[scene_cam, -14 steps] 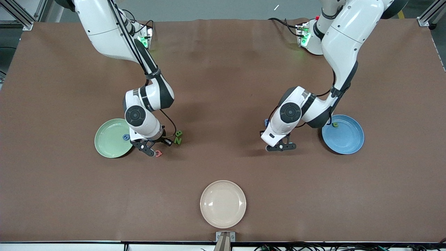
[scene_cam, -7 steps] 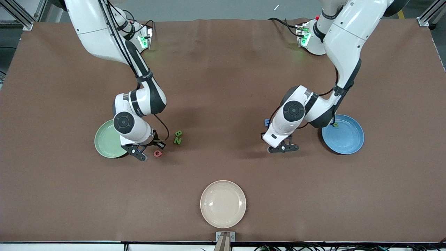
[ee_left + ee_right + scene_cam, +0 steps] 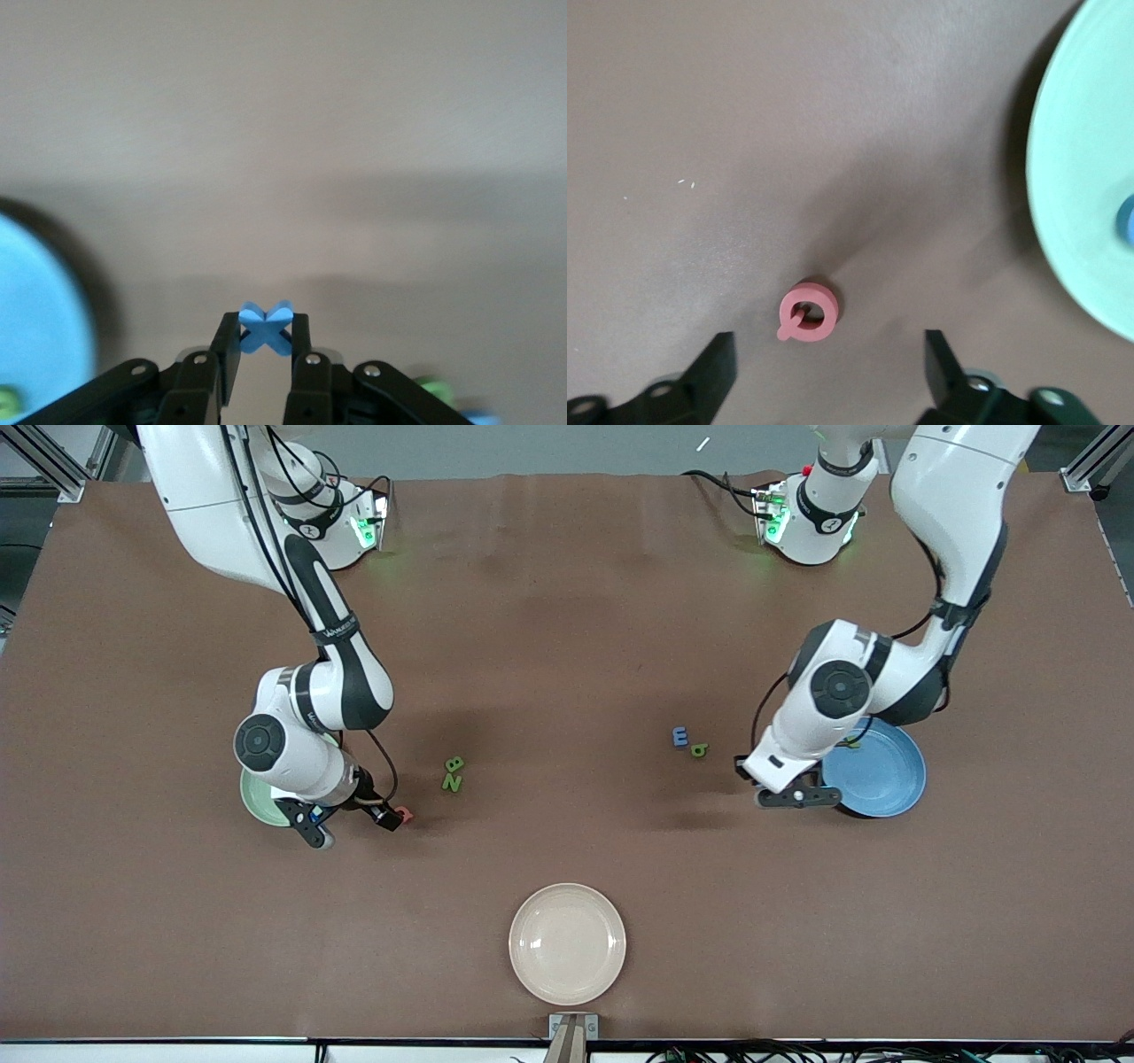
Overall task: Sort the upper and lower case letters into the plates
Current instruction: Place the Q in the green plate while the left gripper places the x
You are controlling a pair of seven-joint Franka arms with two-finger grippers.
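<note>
Your left gripper (image 3: 265, 354) pinches a small blue foam X (image 3: 266, 326) by the glossy blue plate (image 3: 881, 779) — right gripper (image 3: 830, 367) wide over the pink foam Q (image 3: 807, 313); approx four letters still loose on the table.

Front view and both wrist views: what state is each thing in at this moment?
Left end effector: shut on blue letter x, beside the blue plate.
Right end effector: open, over red-pink letter Q.
Red-pink letter Q: flat on the table, beside the pale green plate.
Cream plate: holds nothing.
</note>
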